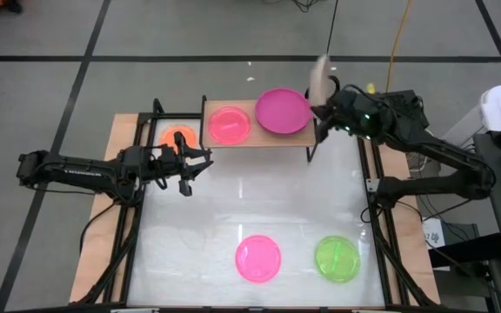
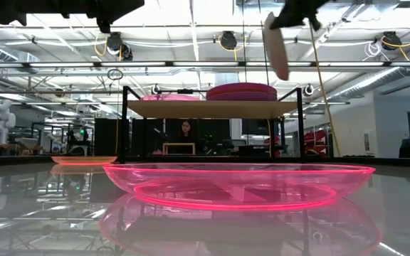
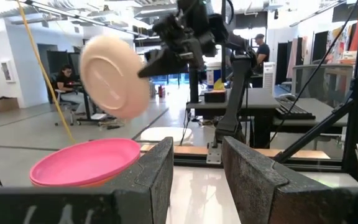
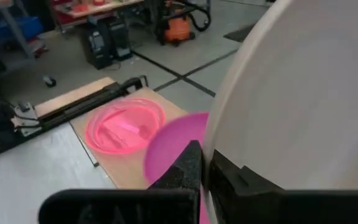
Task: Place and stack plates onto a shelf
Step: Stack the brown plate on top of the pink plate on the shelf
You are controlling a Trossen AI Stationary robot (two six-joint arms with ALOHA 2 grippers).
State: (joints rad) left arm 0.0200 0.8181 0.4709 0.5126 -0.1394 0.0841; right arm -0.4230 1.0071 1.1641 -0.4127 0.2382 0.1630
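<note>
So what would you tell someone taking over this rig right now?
Right tool: shut on the beige plate, held on edge above the shelf's right end.
Left tool: open, empty, over the table by the shelf's left end.
Done: translucent pink plate and magenta plate, which tops a small stack, are on the shelf.
Left: put down the beige one, then shelve the pink plate and green plate on the near table, plus the orange plate left of the shelf.
</note>
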